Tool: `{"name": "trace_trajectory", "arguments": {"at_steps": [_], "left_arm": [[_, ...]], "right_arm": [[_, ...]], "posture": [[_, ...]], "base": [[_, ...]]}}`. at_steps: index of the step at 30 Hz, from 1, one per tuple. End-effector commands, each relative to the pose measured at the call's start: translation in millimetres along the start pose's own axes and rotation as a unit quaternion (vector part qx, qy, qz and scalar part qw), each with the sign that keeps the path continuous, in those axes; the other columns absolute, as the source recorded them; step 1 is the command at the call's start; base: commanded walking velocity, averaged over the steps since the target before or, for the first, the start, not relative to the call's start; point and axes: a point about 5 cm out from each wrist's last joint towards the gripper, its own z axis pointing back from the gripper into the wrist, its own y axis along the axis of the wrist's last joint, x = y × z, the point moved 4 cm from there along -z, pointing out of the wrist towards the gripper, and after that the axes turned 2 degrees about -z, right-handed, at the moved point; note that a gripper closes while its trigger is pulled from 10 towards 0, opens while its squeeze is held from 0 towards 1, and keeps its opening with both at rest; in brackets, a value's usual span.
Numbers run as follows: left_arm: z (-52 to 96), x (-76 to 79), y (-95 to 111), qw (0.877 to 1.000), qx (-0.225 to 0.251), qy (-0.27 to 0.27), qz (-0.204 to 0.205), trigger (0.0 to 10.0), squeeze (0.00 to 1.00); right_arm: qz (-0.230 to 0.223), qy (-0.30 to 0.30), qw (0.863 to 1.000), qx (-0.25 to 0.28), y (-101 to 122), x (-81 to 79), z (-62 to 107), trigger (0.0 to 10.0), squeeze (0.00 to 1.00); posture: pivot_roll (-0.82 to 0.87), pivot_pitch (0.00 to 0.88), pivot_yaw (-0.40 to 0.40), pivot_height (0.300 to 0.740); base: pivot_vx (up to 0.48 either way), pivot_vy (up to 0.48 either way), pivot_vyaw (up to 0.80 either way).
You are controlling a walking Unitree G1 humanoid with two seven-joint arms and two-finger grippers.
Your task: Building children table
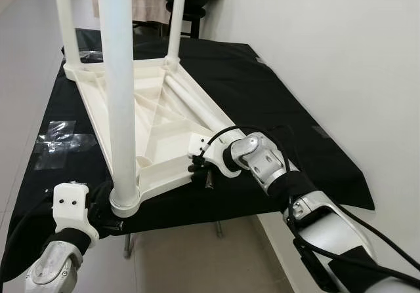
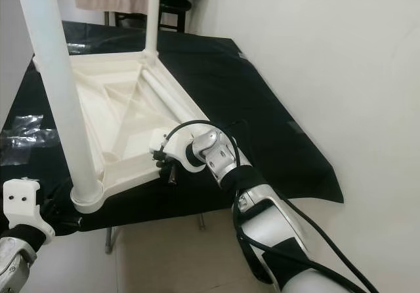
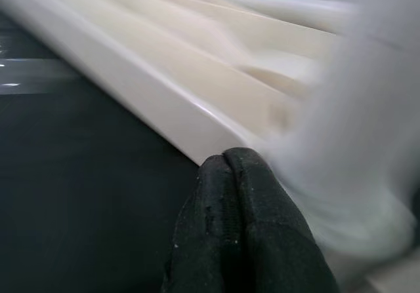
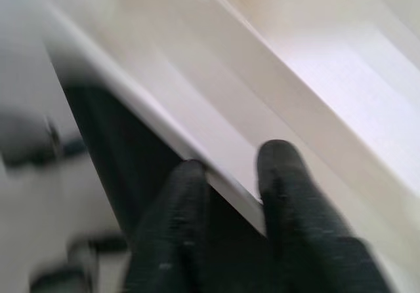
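Note:
The white children's table top (image 1: 164, 132) lies upside down on a black cloth. One leg (image 1: 118, 90) stands upright in its near corner socket, and two more legs (image 1: 176, 18) rise at the far corners. A loose white leg (image 1: 197, 106) lies along the right side of the underside. My right gripper (image 1: 197, 170) is at the near right corner; in the right wrist view its fingers (image 4: 282, 168) straddle the top's rim, one on each side. My left gripper (image 3: 226, 165) is shut, its tips against the rim beside the near leg's base (image 1: 125, 201).
The black cloth (image 1: 275, 103) covers a low work table whose front edge is just before me. A white wall runs close along the right. Clear plastic wrap (image 1: 56, 139) lies on the cloth at the left. A dark stool (image 1: 187, 11) stands behind.

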Motion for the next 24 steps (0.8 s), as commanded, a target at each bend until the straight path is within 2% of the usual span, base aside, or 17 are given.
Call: {"name": "trace_trajectory", "arguments": {"at_steps": [1, 2, 3, 4, 5, 6, 7, 15, 19, 21, 22, 24], "left_arm": [[-3.9, 48.6, -5.1, 0.994, -0.005, -0.104, 0.035, 10.0, 0.0], [-4.0, 48.6, -5.2, 0.994, -0.005, -0.104, 0.036, 10.0, 0.0], [-4.1, 48.7, -5.2, 0.994, -0.005, -0.104, 0.036, 10.0, 0.0], [-4.1, 48.8, -5.3, 0.994, -0.005, -0.104, 0.036, 10.0, 0.0], [-4.2, 48.8, -5.2, 0.994, -0.005, -0.104, 0.036, 10.0, 0.0], [-4.2, 48.8, -5.2, 0.994, -0.005, -0.104, 0.036, 10.0, 0.0], [-4.3, 48.6, -5.0, 0.994, -0.005, -0.104, 0.035, 10.0, 0.0], [-0.5, 50.5, -1.3, 0.994, -0.003, -0.11, 0.022, 10.0, 0.0], [0.6, 53.2, 0.4, 0.993, -0.001, -0.115, 0.018, 10.0, 0.0], [0.5, 54.1, 2.0, 0.993, 0.002, -0.116, 0.015, 10.0, 0.0], [0.4, 53.8, 2.5, 0.993, 0.002, -0.115, 0.014, 10.0, 0.0], [1.1, 53.2, 3.0, 0.993, 0.002, -0.114, 0.013, 10.0, 0.0]], "right_arm": [[0.032, -0.042, 0.996, 0.074, 43.6, 10.7, 5.0, 10.0, 0.97], [0.031, -0.057, 0.995, 0.073, 44.2, 15.2, 6.2, 10.0, 0.96], [0.03, -0.064, 0.995, 0.074, 45.1, 17.3, 6.7, 10.0, 0.87], [0.03, -0.062, 0.995, 0.075, 46.1, 16.4, 6.4, 10.0, 0.71], [0.031, -0.049, 0.995, 0.078, 47.0, 12.8, 5.4, 10.0, 0.09], [0.031, -0.041, 0.995, 0.08, 47.6, 10.4, 4.4, 10.0, 0.09], [0.03, -0.034, 0.996, 0.083, 47.9, 8.4, 3.6, 10.0, 0.0], [0.027, -0.028, 0.996, 0.081, 41.6, 7.3, 1.7, 10.0, 0.0], [0.03, -0.006, 0.997, 0.074, 37.5, 2.8, 0.7, 10.0, 0.0], [0.044, 0.02, 0.998, 0.046, 26.3, -3.3, -0.8, 10.0, 0.0], [0.06, 0.029, 0.998, 0.024, 18.4, -5.1, -0.8, 10.0, 0.12], [0.089, 0.037, 0.995, -0.015, 5.0, -1.7, 3.9, 10.0, 0.09]], "posture": [[0.07, 0.103, -0.18, 0.74], [0.07, 0.103, -0.18, 0.74], [0.07, 0.105, -0.178, 0.74], [0.07, 0.105, -0.178, 0.74], [0.07, 0.105, -0.178, 0.74], [0.07, 0.105, -0.178, 0.74], [0.07, 0.105, -0.177, 0.74], [0.07, 0.106, -0.175, 0.74], [0.07, 0.106, -0.175, 0.74], [0.07, 0.106, -0.176, 0.74], [0.07, 0.106, -0.176, 0.74], [0.08, 0.109, -0.178, 0.74]], "base": [[0.0, 0.0, 0.0], [0.0, 0.0, 0.0], [0.0, 0.0, 0.0], [0.0, 0.0, 0.0], [0.0, 0.0, 0.0], [0.0, 0.0, 0.0], [0.0, 0.0, 0.0], [0.0, 0.0, 0.0], [0.0, 0.0, 0.0], [0.0, 0.0, 0.0], [0.0, 0.0, 0.0], [0.0, 0.0, 0.0]]}}
